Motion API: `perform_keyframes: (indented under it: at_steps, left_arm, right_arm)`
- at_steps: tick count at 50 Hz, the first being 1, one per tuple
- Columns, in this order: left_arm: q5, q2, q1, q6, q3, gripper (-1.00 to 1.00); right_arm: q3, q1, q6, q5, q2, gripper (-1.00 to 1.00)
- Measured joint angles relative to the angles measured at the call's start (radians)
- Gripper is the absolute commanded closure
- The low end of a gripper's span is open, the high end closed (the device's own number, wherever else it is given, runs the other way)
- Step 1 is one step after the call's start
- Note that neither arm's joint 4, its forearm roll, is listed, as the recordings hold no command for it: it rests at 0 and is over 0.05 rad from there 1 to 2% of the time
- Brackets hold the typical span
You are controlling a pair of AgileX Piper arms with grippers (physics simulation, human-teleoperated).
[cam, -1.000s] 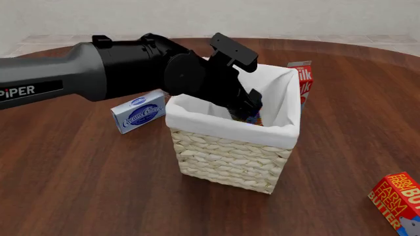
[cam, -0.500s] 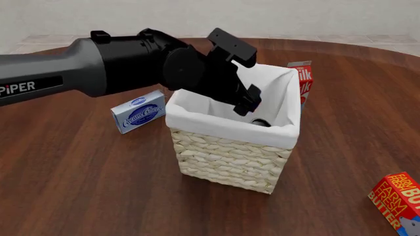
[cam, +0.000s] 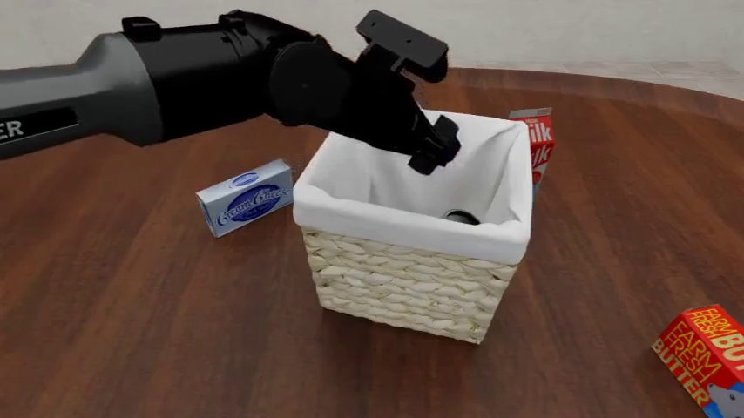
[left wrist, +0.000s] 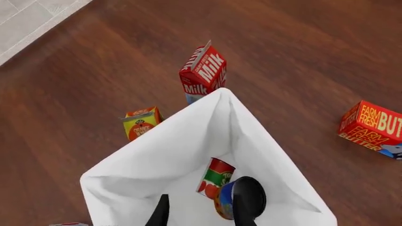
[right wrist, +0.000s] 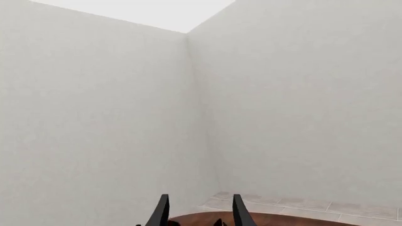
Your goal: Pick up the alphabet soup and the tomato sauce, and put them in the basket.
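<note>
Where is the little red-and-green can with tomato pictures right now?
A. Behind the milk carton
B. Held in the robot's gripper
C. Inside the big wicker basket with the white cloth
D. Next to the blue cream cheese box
C: the left wrist view shows the red-and-green tomato can lying inside the white-lined wicker basket, beside the blue-and-orange can.

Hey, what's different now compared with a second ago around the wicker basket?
The left gripper has let go of the blue-and-orange alphabet soup can inside the pale wicker basket with the white cloth liner and risen up and back out, open and empty. The soup now lies beside the red-and-green tomato sauce can. The basket, the blue cream cheese box, milk carton and butter box stayed put.
</note>
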Motion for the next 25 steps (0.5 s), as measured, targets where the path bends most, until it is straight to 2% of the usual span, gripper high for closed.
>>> perform_keyframes:
  at_steps: [25]
  left_arm:
    - [0.034, -0.048, 0.015, 0.008, -0.047, -1.00]
  right_arm:
    - [0.000, 0.009, -0.005, 0.019, -0.022, -1.00]
